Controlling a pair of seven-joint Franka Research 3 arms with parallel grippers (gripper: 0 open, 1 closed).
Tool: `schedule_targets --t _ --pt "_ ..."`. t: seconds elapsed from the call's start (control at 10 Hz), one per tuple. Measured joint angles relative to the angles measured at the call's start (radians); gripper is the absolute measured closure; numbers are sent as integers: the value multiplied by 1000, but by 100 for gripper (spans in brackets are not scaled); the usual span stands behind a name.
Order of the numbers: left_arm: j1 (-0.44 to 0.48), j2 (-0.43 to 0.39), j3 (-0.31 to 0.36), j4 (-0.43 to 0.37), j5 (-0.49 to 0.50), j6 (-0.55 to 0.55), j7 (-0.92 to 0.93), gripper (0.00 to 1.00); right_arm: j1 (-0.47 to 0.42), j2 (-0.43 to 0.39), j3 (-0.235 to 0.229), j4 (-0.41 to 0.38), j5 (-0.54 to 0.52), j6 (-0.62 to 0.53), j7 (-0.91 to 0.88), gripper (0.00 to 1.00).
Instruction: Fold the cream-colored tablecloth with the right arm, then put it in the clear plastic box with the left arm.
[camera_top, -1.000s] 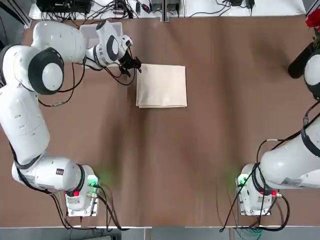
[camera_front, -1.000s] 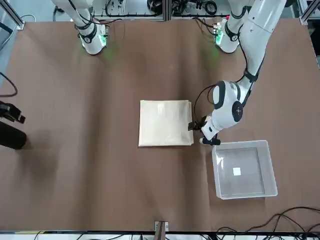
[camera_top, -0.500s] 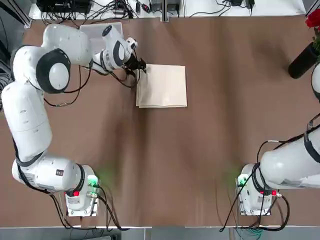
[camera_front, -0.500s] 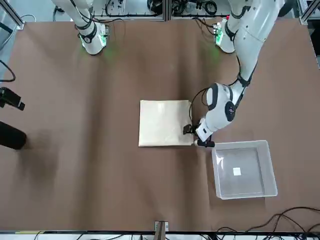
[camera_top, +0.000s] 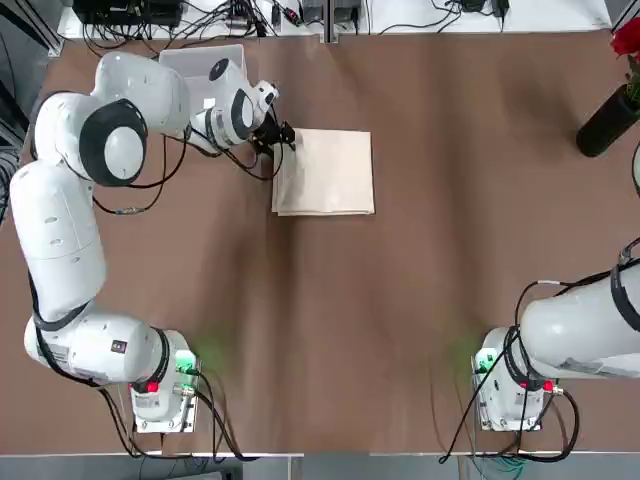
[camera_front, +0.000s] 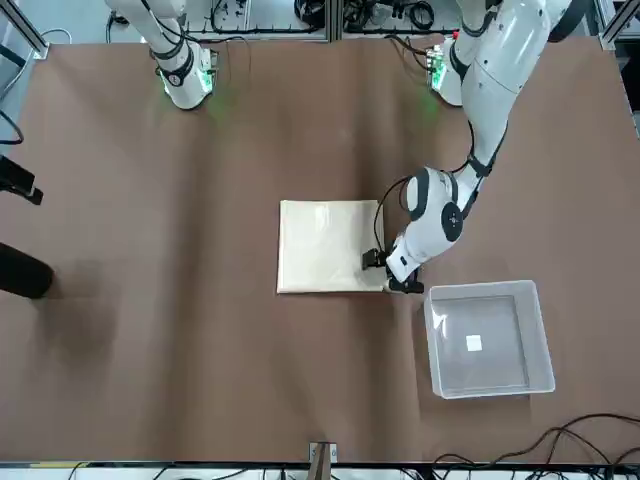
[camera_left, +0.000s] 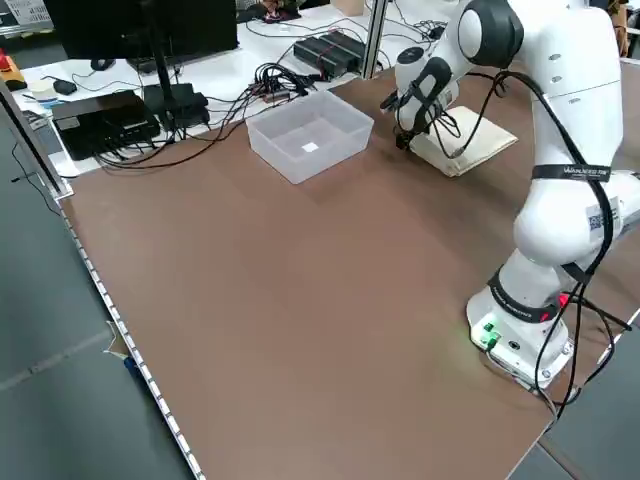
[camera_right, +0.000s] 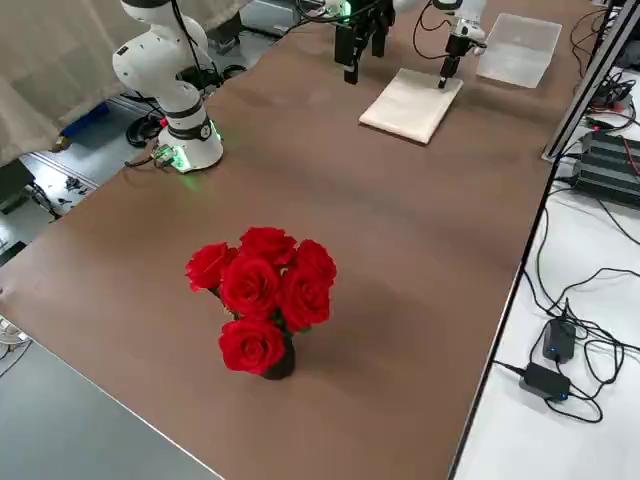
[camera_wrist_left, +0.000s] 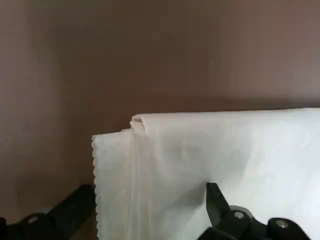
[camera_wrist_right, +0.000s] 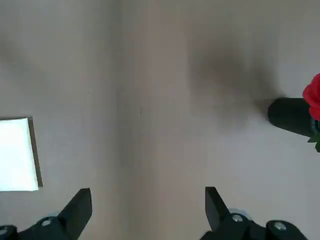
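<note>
The cream-colored tablecloth (camera_top: 323, 172) lies folded into a flat rectangle on the brown table, also seen in the front view (camera_front: 330, 246). My left gripper (camera_top: 283, 135) is down at its far left corner, open. In the left wrist view the tablecloth (camera_wrist_left: 210, 160) lies between my two spread fingers (camera_wrist_left: 70, 210). The clear plastic box (camera_front: 487, 338) stands empty just beyond that corner, partly hidden by the left arm in the top view. My right gripper (camera_wrist_right: 145, 215) hangs open high over the table's right side, holding nothing.
A black vase (camera_wrist_right: 292, 117) of red roses (camera_right: 262, 290) stands at the table's far right edge. Cables and electronics lie behind the far edge. Bare brown table (camera_top: 330, 320) stretches between the cloth and the arm bases.
My left gripper has slid right, from beside the box onto the cloth's corner. The right arm has drawn back farther from the cloth, toward the table's right side.
</note>
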Motion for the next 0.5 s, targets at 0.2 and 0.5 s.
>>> schedule_targets --t 0.2,0.5 --pt "-15 3 0 0 0 0 0 5 0 -1 3 -3 0 1 -3 0" --pt "-37 8 -1 -12 0 1 0 45 1 -17 7 -12 0 10 -5 0"
